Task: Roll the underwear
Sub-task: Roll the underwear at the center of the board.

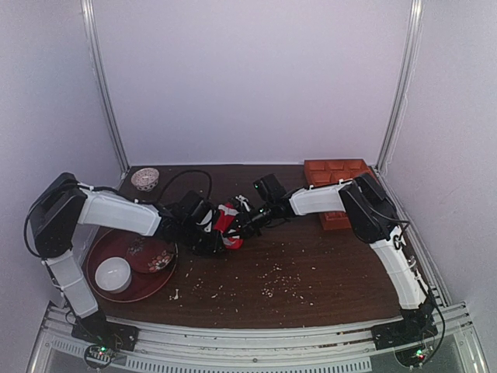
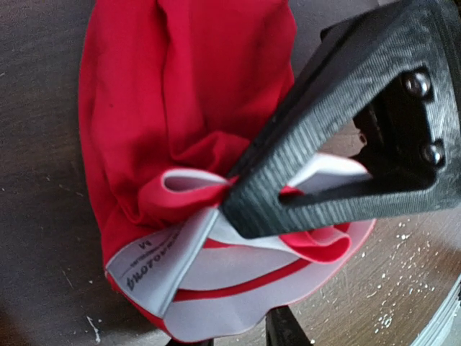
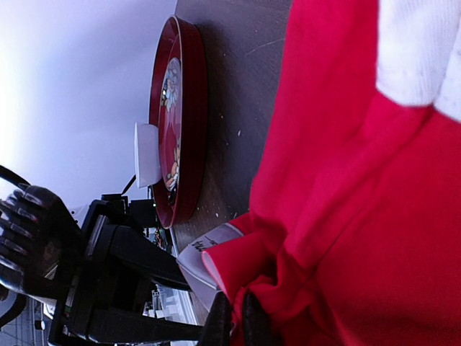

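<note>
The underwear (image 1: 227,223), bright red with a white waistband, lies bunched on the dark table between my two grippers. In the left wrist view the underwear (image 2: 180,108) fills the frame, its lettered waistband folded over near the bottom. My left gripper (image 2: 256,263) is open at the waistband's edge, and one black finger (image 2: 324,144) of my right gripper is over the fold. In the right wrist view my right gripper (image 3: 234,321) pinches a crease of the red underwear (image 3: 346,216) between two close-set fingertips. From above, the left gripper (image 1: 208,220) and right gripper (image 1: 247,221) meet at the cloth.
A round red tray (image 1: 105,247) at the front left holds a white cup (image 1: 113,273) and a patterned dish (image 1: 151,255). A small bowl (image 1: 145,179) stands at the back left. An orange-brown segmented block (image 1: 335,172) lies at the back right. Crumbs (image 1: 272,280) dot the table.
</note>
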`<action>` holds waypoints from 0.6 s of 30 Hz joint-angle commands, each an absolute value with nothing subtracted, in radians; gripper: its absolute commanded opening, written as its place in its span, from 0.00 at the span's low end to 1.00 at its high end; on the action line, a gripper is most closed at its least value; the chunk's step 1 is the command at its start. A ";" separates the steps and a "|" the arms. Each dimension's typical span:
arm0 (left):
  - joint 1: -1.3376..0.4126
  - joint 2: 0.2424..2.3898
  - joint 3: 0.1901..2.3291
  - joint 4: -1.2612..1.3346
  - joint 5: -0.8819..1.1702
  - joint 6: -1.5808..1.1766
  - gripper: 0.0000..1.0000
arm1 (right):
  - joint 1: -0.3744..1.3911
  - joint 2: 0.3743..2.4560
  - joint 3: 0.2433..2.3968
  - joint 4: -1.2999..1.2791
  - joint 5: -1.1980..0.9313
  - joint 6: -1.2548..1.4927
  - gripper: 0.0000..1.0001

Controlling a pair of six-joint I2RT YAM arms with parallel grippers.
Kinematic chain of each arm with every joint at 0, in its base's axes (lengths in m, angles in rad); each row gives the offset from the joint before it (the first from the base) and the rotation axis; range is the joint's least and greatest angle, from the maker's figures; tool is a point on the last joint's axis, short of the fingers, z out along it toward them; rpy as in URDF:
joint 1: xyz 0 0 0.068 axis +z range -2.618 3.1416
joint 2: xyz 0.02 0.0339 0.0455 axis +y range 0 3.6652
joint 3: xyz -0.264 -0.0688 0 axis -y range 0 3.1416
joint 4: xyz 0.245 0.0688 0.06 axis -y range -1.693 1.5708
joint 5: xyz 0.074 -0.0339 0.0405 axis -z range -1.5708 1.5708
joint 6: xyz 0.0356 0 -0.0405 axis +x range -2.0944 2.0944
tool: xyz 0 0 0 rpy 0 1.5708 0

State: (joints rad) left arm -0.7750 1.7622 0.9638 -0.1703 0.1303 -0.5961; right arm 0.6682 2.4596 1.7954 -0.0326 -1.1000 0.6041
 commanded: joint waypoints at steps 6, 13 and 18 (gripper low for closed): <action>-0.749 1.782 1.004 -0.111 0.043 -0.622 0.25 | 0.658 2.482 1.801 -0.043 -1.108 0.592 0.00; -0.742 1.778 1.006 -0.106 0.018 -0.628 0.24 | 0.658 2.484 1.801 -0.044 -1.110 0.592 0.00; -0.740 1.777 1.008 -0.082 0.007 -0.631 0.24 | 0.658 2.484 1.799 -0.051 -1.108 0.589 0.00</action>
